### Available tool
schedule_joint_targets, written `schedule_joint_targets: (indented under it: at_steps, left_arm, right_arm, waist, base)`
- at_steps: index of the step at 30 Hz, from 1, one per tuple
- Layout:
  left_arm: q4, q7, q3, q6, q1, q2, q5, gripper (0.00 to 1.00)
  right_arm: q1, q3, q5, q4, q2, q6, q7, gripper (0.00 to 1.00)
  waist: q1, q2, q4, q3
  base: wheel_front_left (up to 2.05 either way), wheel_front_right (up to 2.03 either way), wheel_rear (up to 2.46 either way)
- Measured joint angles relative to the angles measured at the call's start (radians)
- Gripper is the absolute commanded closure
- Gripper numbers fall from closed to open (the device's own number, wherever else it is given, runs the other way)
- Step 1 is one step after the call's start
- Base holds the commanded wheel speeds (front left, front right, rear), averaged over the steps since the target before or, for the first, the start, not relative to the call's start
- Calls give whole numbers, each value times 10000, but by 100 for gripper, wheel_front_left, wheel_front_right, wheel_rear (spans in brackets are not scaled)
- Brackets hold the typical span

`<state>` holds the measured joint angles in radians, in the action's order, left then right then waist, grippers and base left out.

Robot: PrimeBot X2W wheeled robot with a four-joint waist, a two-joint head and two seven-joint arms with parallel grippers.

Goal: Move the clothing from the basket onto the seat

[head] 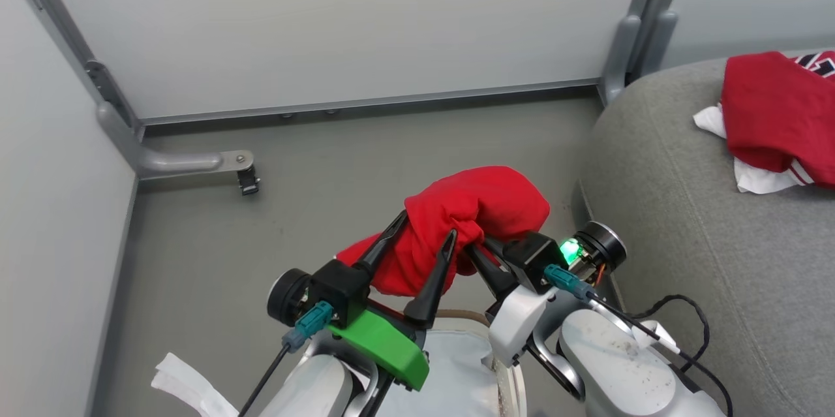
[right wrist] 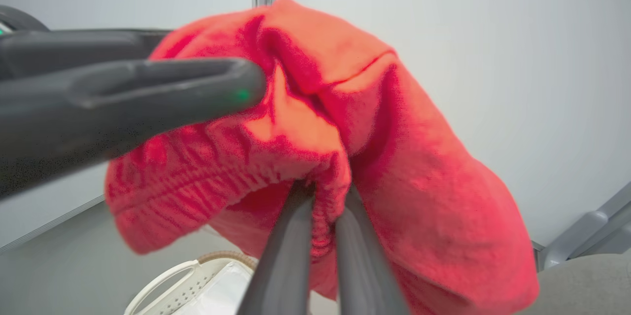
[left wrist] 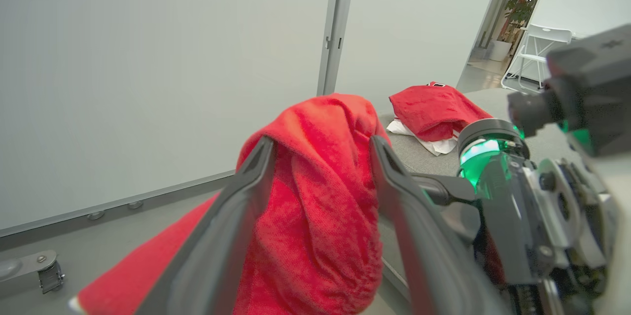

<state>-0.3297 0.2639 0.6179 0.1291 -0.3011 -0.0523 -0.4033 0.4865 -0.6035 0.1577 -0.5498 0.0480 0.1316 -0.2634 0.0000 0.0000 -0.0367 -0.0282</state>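
Note:
A bunched red garment (head: 483,201) of the clothing hangs in the air above the basket (head: 466,314), whose brown rim and white liner show at the bottom. My right gripper (head: 475,252) is shut on a fold of its gathered edge (right wrist: 394,108). My left gripper (head: 427,226) is open, its fingers (left wrist: 256,172) apart on either side of the cloth (left wrist: 315,196). The grey seat (head: 685,241) lies to the right. Another red garment (head: 776,110) rests on the seat, also seen in the left wrist view (left wrist: 434,108).
Grey wall panels close the back and left. A metal foot bracket with a small caster (head: 244,172) juts over the grey floor at left. A white cloth (head: 750,175) lies under the garment on the seat. A black cable (head: 678,312) trails over the cushion's near edge.

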Motion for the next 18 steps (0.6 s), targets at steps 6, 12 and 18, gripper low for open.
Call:
schedule_joint_targets:
  at_steps: [6,12,18]
  left_arm:
    - [-92,2,-660,2,201,-140,422,0]
    - [-73,0,-980,2,307,-276,662,0]
    - [-104,0,-1020,13,383,-330,826,0]
  right_arm:
    - [-368,713,-351,512,6,-2,0,100]
    - [-981,1611,-546,1166,12,0,0,100]
    - [-1626,2372,-608,1655,21,-2,0,100]
  waist:
    - [0,0,1012,-77]
    - [0,0,2338,-231]
    - [0,0,3679,-408]
  base:
    - [0,0,0]
    - [0,0,0]
    - [0,0,0]
